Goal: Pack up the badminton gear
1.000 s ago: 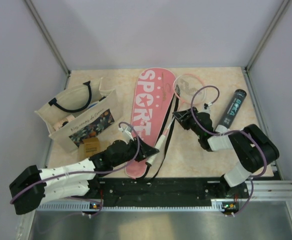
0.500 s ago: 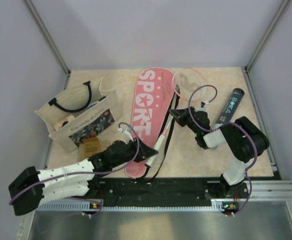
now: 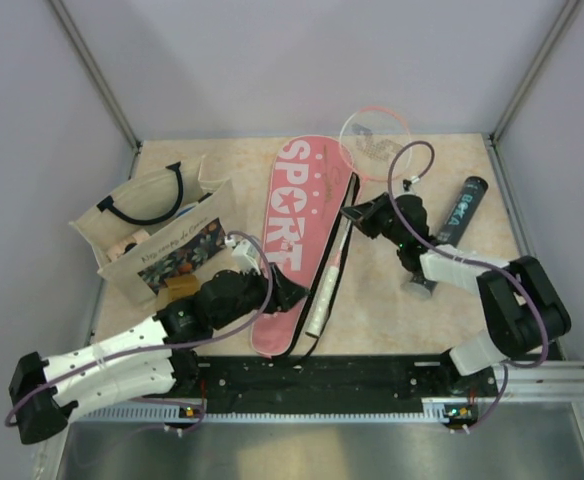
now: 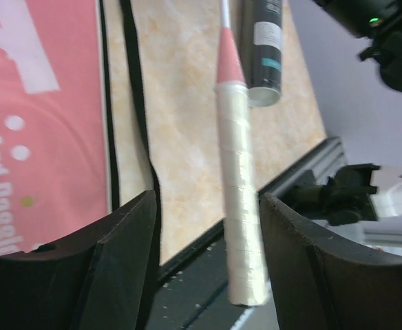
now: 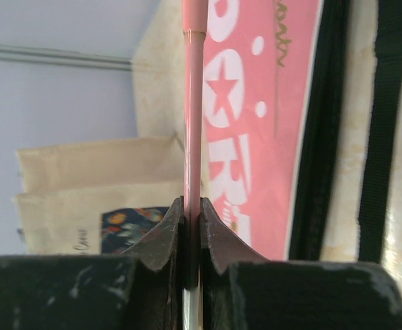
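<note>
Left wrist view is giving you the nearest facts: your left end effector is standing spread, a finger on either side of the white-wrapped handle of the racket, and neither finger is touching it. The handle is pointing its butt end toward the near edge of the counter. Just left of it the black strap is running along the edge of the pink "SPORT" cover, which is lying flat. In the top external view that end effector is hanging over the cover's near end. The small brown box is sitting left of that arm's wrist, just beside the beige tote bag with black handles.

Farther out, your right end effector is pressing its fingers together on the racket's thin shaft, pinching it squarely between the pads. The right arm is reaching in from the right, across the middle of the counter. Beyond the grip, the racket's pink-rimmed head is sitting at the far edge and seems to be hanging clear of the surface, though the overhead angle is making that hard for you to judge. The black tube with teal lettering is lying on the counter just right of the right arm, slanting toward the far right corner.
</note>
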Robot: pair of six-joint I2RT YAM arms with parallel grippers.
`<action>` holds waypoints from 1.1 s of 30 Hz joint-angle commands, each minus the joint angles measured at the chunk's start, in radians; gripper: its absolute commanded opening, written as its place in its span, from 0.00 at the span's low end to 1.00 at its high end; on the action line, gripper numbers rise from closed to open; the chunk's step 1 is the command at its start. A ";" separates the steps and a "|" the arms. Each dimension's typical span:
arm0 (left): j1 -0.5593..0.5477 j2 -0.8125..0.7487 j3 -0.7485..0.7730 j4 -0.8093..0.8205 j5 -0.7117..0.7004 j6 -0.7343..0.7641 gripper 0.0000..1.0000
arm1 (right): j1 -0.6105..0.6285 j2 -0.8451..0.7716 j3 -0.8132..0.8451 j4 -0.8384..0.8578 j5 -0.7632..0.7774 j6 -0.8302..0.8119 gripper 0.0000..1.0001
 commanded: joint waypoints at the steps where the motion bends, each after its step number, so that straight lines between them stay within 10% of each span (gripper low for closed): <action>1: 0.000 0.043 0.126 -0.178 -0.159 0.204 0.66 | -0.009 -0.122 0.130 -0.433 -0.027 -0.197 0.00; 11: 0.002 0.288 0.247 -0.207 -0.228 0.322 0.64 | -0.011 -0.376 0.030 -0.848 0.016 -0.309 0.00; 33: -0.090 0.771 0.328 -0.121 -0.352 0.514 0.66 | -0.009 -0.527 -0.037 -0.908 0.002 -0.334 0.00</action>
